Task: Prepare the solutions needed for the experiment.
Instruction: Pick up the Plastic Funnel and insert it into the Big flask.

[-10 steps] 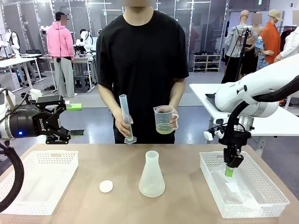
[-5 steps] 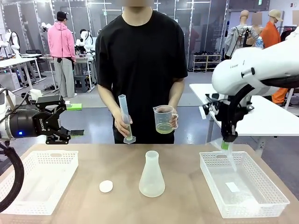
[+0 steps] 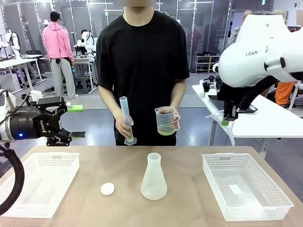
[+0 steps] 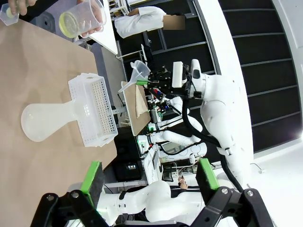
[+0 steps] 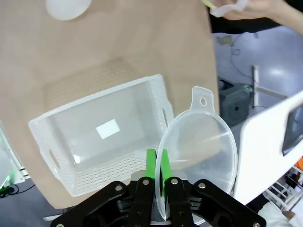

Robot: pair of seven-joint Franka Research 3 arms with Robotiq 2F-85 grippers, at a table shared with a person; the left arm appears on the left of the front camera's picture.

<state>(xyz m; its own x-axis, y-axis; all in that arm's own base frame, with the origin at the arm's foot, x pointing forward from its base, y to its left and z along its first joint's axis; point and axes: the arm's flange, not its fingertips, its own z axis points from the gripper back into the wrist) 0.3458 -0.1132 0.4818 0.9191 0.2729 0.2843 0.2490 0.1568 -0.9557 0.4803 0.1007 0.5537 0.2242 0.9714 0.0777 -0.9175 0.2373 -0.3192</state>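
Note:
The solutions [image 3: 166, 131] show as a shallow pale yellow-green layer in a clear beaker [image 3: 166, 121] held in one of the person's hands, also seen in the left wrist view [image 4: 70, 23]. The other hand holds a tilted graduated cylinder [image 3: 126, 119]. A frosted conical flask [image 3: 154, 177] stands mid-table with a small white cap [image 3: 107, 188] to its left. My right gripper [image 5: 156, 172] is shut on the rim of a clear funnel [image 5: 199, 142], high above the right basket [image 3: 279, 198]. My left gripper [image 3: 71, 121] hangs open at the left, holding nothing.
A white basket [image 3: 40, 163] sits at the table's left. The right basket [image 5: 94, 177] holds a small white paper slip [image 5: 107, 128]. The person stands at the far edge, hands above the table. Another white table [image 3: 284, 125] stands behind on the right.
My right arm has lifted the funnel out of the right basket and risen well above it. The left arm has not moved; the person's hands have barely shifted.

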